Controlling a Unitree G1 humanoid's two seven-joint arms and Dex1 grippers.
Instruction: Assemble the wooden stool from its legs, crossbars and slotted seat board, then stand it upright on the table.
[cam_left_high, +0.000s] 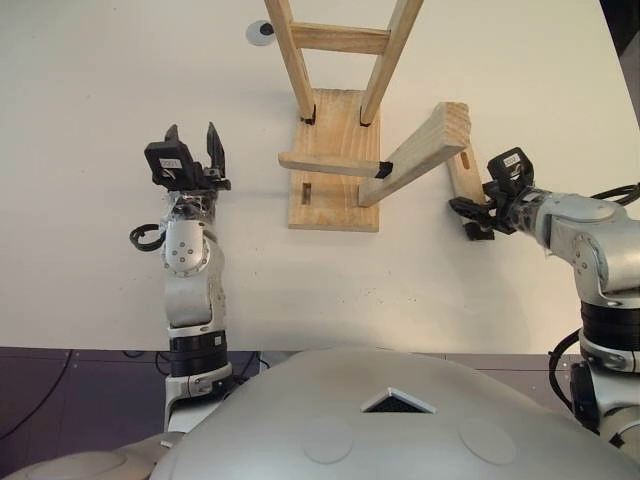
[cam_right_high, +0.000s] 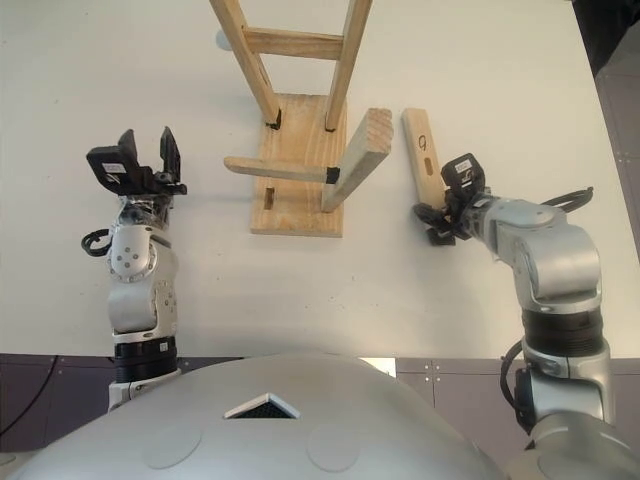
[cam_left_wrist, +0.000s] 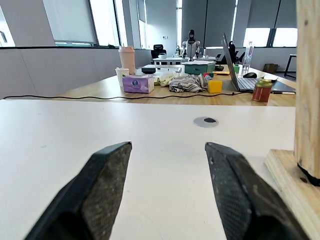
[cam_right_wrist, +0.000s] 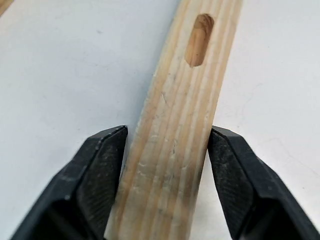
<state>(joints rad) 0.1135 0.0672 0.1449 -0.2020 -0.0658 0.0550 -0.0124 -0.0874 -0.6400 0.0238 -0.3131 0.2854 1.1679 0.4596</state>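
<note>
Lying flat on the table (cam_right_high: 520, 90) just right of the seat board (cam_right_high: 296, 206), the loose leg (cam_right_high: 420, 150) looks light, stiff and smooth, best pinched across its long sides, where the right gripper (cam_right_high: 433, 222) is closing on its near end, the left gripper (cam_right_high: 147, 150) half open, left.

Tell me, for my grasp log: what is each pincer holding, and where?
Right pincer is closing on the loose leg at its near end, below the slot; left pincer is open and empty.
</note>
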